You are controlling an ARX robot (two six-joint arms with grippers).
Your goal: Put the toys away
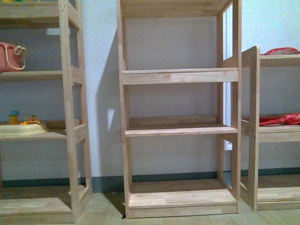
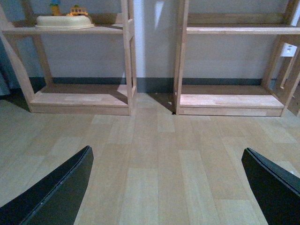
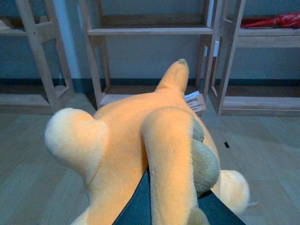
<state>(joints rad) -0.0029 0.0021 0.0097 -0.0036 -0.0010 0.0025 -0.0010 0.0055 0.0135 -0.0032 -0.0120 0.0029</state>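
Right gripper (image 3: 176, 206): clamped on the plush toy (image 3: 126, 136). In the right wrist view only two dark slivers of finger (image 3: 138, 201) show, one on each side of the soft body, which bulges over them and hides the tips.

Plush toy: yellow-orange, rounded, with one long pointed part (image 3: 177, 75) reaching away from the camera and a paler lobe (image 3: 75, 136) off to the side. A greyish patch (image 3: 206, 164) sits beside the nearest limb. A white tag (image 3: 194, 101) hangs at its far end. The toy is up off the floor (image 3: 33, 154), in front of the shelves and not on any of them.

Left gripper (image 2: 167, 150): jaws wide apart, nothing between them. Both black fingers (image 2: 56, 192) frame bare wood-look flooring in the left wrist view.

Neither arm shows in the front view.

Surroundings, front view: three pale wooden shelf units stand against a light wall (image 1: 103, 70) with a dark baseboard (image 1: 154, 178).
- Middle shelf unit (image 1: 180, 129): its boards are bare.
- Left shelf unit (image 1: 70, 117): a pink bag (image 1: 10, 56) sits on an upper board. Below it a cream tray (image 1: 21, 130) carries small yellow playthings (image 1: 30, 120); too small to make out.
- Right shelf unit (image 1: 253, 126): red items (image 1: 281, 119) lie on the middle board, and another red item (image 1: 281, 50) on the board above. I cannot tell what they are.
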